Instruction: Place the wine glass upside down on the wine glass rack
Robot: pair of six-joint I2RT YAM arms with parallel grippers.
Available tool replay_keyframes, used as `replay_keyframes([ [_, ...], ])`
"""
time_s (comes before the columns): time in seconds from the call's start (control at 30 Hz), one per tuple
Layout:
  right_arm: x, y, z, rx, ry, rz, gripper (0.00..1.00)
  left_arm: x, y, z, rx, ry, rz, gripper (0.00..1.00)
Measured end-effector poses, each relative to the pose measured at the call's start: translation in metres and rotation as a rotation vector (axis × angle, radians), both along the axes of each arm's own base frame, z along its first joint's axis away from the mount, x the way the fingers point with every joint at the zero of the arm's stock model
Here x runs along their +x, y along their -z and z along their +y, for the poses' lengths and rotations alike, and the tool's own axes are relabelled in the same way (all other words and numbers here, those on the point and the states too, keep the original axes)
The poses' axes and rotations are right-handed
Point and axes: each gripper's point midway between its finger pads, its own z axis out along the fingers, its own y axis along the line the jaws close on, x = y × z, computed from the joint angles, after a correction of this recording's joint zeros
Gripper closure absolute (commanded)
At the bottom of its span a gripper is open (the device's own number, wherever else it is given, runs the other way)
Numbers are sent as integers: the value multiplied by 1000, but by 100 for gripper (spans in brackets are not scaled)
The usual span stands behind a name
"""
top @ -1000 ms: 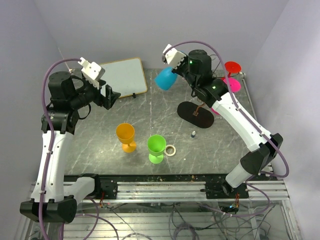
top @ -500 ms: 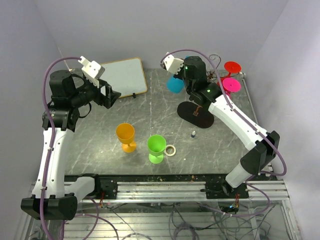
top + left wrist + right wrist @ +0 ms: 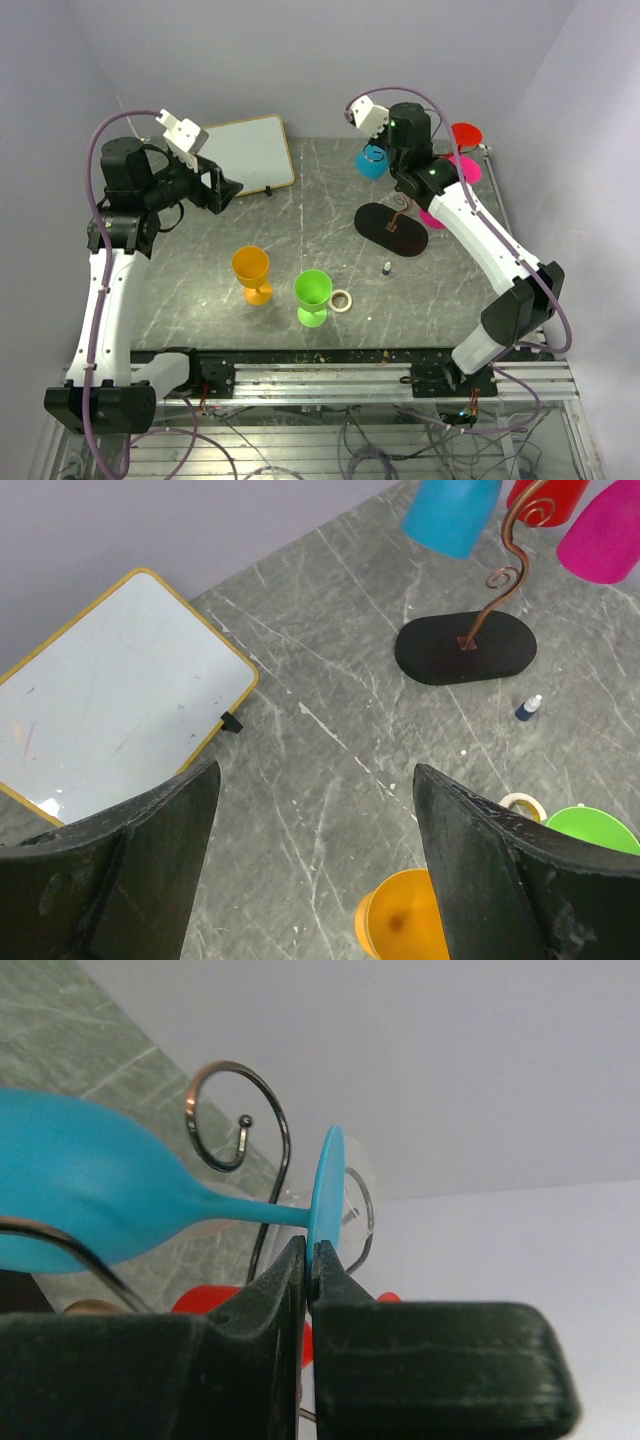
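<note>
Pinching the blue wine glass [image 3: 90, 1200] by the edge of its foot disc with the right fingers [image 3: 400, 1340] clenched tight, bowl out to one side of the tips and mouth tipped down, likely to leave the stem bare for sliding into a curled hook of the wine glass rack [image 3: 465, 648] just past the tips. Not seated yet by the look of it, just level with the hooks beside the red glass [image 3: 465, 133] and pink glass [image 3: 462, 168]. Parking the left fingers [image 3: 480, 860] released and empty, well apart from the rack, high up near the whiteboard, presumably to stay clear.
</note>
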Motion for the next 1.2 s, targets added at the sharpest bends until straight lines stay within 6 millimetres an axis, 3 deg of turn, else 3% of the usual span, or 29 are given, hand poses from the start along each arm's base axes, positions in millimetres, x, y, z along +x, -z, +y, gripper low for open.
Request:
replay_keyframes([
  [0.17,10,-6,-7,23,31,-12,100,3,0,4,-3,-10,-1,12],
  [0.63,43,-10,8,20,54,-29,100,2,0,4,-5,-6,0,12],
  [0.87,48,-16,11,19,53,-38,100,2,0,3,-6,-4,1,12],
  [1.2,43,-6,24,17,7,2,100,0,-2,3,-3,-3,-8,12],
])
